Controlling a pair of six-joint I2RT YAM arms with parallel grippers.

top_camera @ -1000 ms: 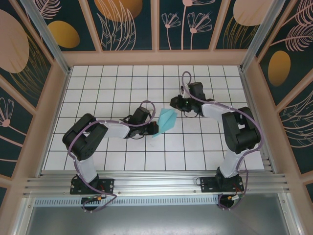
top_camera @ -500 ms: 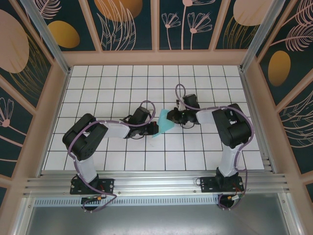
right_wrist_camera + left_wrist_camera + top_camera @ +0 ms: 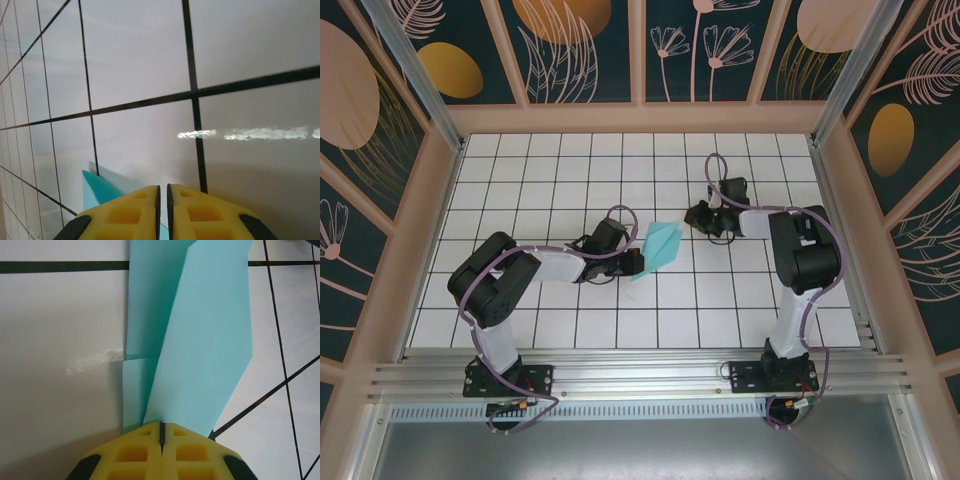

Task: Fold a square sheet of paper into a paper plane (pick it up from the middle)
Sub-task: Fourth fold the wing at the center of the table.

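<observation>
Currently: left arm (image 3: pixel 555 266) lies low over the grid table (image 3: pixel 540 180), with the upper link folded back above its base and the forearm reaching sideways toward mid-table. Left claw (image 3: pixel 636 264) is pinching the paper plane (image 3: pixel 662 246). In its wrist cam the yellow fingers (image 3: pixel 135 455) are butted together and the teal paper comes straight out from between the tips. The plane runs ahead of that claw, narrow at the tips and widening away from them. One broad flap is on top, with a narrower strip under it, off to the left of the claw's centreline.

Right arm (image 3: pixel 800 255) has its elbow bent and its forearm swung across toward the left arm. Right claw (image 3: pixel 690 216) is closed to a hairline slit with nothing between the fingers (image 3: pixel 210 210) and bare tile ahead. The plane sits near it but apart from it. In that wrist cam a teal corner pokes out beside the left finger.

Hard to make out:
- The plane's far end is cut off by the top edge of the left wrist cam.
- The pinched edge is buried inside the left claw's fingers.
- The right claw's own fingers block most of the plane.
- Can't tell if the plane lies flat or is raised off the tiles.
</observation>
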